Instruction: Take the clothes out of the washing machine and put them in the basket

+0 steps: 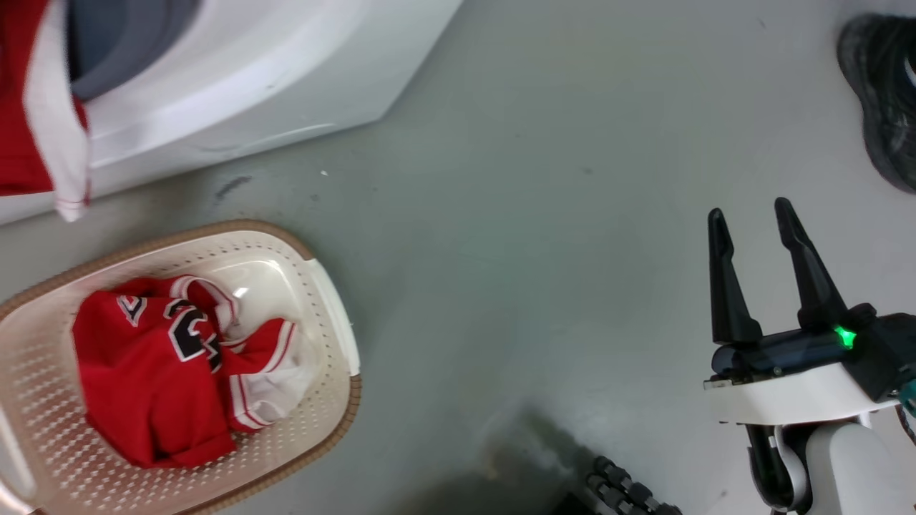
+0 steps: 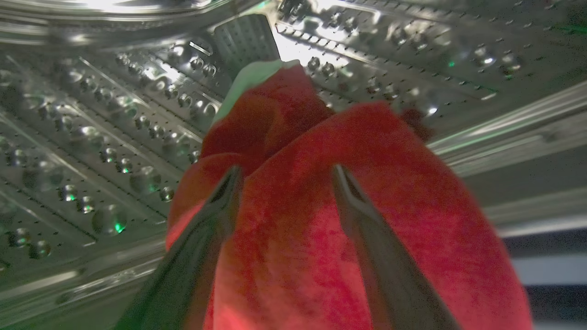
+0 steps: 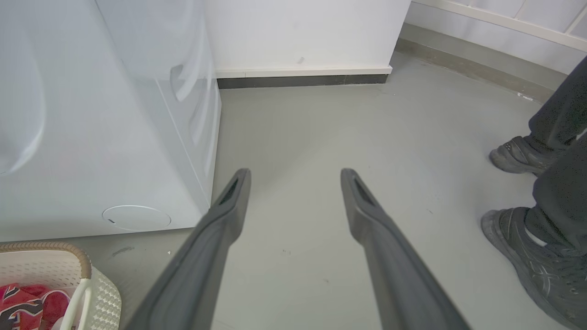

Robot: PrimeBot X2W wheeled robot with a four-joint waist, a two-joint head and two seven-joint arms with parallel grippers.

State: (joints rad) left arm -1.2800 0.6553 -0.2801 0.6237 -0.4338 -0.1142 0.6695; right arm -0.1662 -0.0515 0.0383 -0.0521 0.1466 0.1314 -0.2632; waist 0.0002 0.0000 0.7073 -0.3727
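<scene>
One of the clothes, a red jersey (image 1: 154, 372) with a black "23", lies crumpled in the cream basket (image 1: 325, 315) at the lower left. Another red garment (image 1: 21, 107) with white lining hangs out of the washing machine (image 1: 236, 79) at the top left. In the left wrist view, inside the steel drum (image 2: 114, 137), my left gripper (image 2: 286, 172) is open and its fingers straddle a bulge of red cloth (image 2: 293, 238). My right gripper (image 1: 750, 211) hangs open over bare floor at the right, holding nothing. The right wrist view also catches that gripper (image 3: 296, 172), the basket corner (image 3: 87, 284) and the machine's side (image 3: 114, 137).
A person's dark shoe (image 1: 880, 107) stands at the far right; the right wrist view has both shoes (image 3: 536, 256) and dark trouser legs. Grey floor (image 1: 501, 250) lies between the basket and my right arm. A white wall with a dark skirting (image 3: 302, 81) is behind the machine.
</scene>
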